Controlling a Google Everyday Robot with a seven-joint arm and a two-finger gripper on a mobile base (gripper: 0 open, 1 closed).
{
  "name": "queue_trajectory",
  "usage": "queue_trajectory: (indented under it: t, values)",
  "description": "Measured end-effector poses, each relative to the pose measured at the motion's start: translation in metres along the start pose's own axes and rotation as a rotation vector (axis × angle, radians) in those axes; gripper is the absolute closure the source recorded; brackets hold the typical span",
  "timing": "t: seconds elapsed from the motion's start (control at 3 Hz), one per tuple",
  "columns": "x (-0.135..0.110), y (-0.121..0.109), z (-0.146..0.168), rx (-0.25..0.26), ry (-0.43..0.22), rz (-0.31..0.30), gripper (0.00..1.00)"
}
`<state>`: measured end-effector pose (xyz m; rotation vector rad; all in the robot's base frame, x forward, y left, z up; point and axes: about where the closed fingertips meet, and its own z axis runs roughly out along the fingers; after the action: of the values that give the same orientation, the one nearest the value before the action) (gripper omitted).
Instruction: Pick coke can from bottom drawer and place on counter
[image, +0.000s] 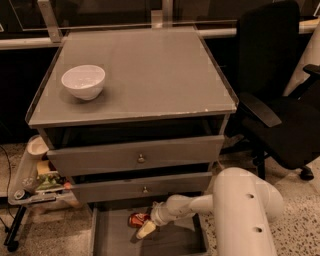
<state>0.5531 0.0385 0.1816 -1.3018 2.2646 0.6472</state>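
The coke can (135, 219) is a small red can lying on its side on the floor of the open bottom drawer (114, 239), near its back middle. My gripper (146, 228) reaches down into that drawer from the right, right against the can's front right side, with its pale tip just below the can. My white arm (240, 215) fills the lower right. The counter (150, 75) is the grey cabinet top above, with a chipped front edge.
A white bowl (83, 81) stands on the counter's left side. The two knobbed drawers (141, 158) above the open drawer are slightly ajar. A black office chair (280, 100) stands close on the right. A small cart with clutter (31, 182) stands at the left.
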Motion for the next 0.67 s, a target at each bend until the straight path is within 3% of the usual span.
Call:
queue_trajectory:
  t: [0.67]
  values:
    - [0.006,-0.006,0.028,0.047,0.007,-0.036,0.0]
